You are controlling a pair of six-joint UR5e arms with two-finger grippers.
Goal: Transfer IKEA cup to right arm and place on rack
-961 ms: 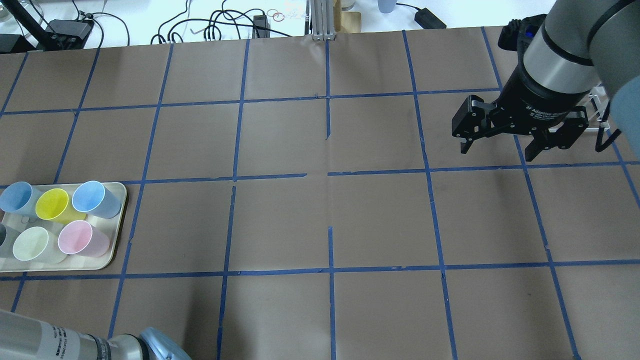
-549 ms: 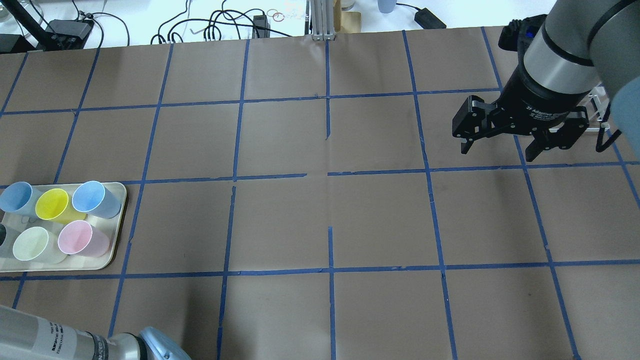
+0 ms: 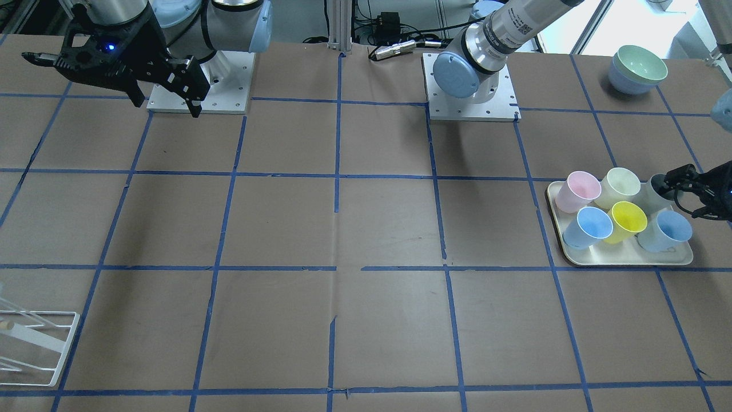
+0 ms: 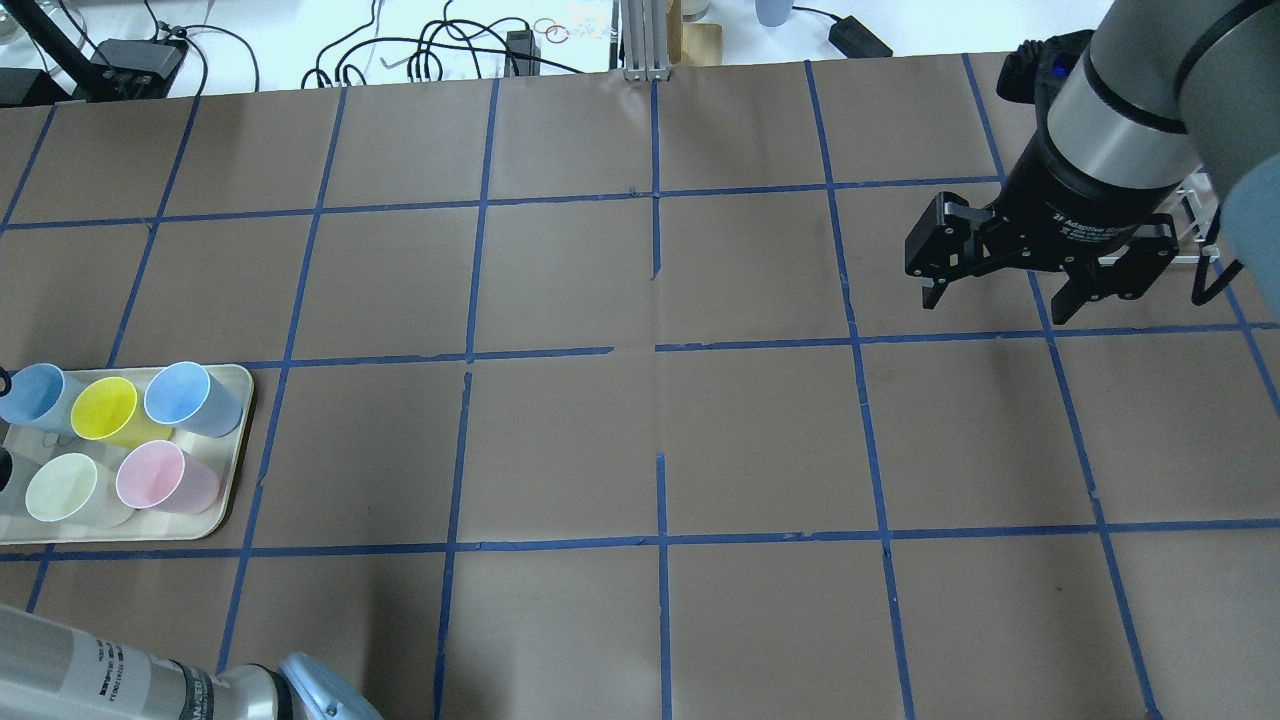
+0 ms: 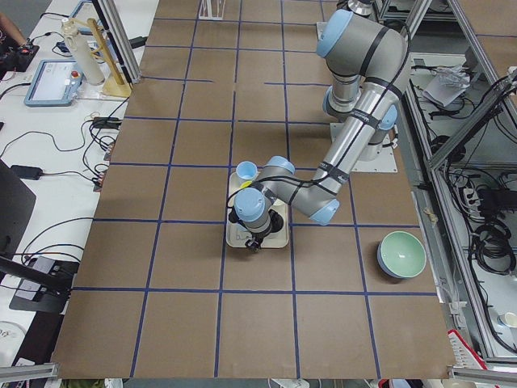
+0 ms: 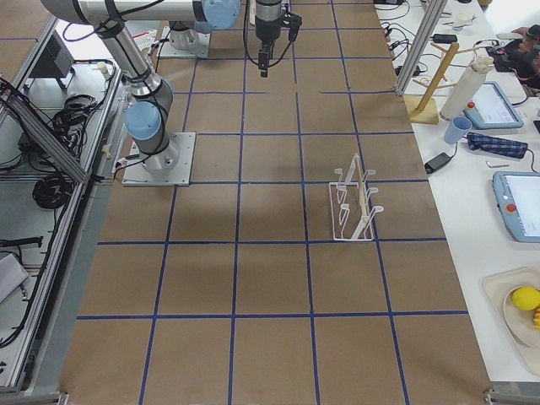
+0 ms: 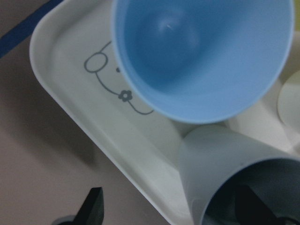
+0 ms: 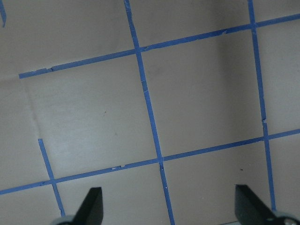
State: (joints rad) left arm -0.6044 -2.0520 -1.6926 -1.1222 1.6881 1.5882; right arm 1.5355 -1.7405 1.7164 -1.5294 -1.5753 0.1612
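Task barely begun. IKEA cup [image 7: 220,159] stood on tray [image 3: 623,262], at a tray corner beside light blue cup [image 7: 201,51], not yet lifted. Left gripper [image 7: 171,206] at that corner, jaws spread. One finger [image 7: 251,208] apparently inside cup, other outside, no pinch. Right gripper [image 4: 997,305] well apart from tray, jaws spread, empty. Handover and placing left to do. Rack [image 6: 354,211] far from tray, bare. Overhead view cut off cup, and finger contact was hard to judge.

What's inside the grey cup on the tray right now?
One fingertip of the left gripper seems to sit inside the IKEA cup; the other is outside its wall. The cup's bottom is dark, so hidden.
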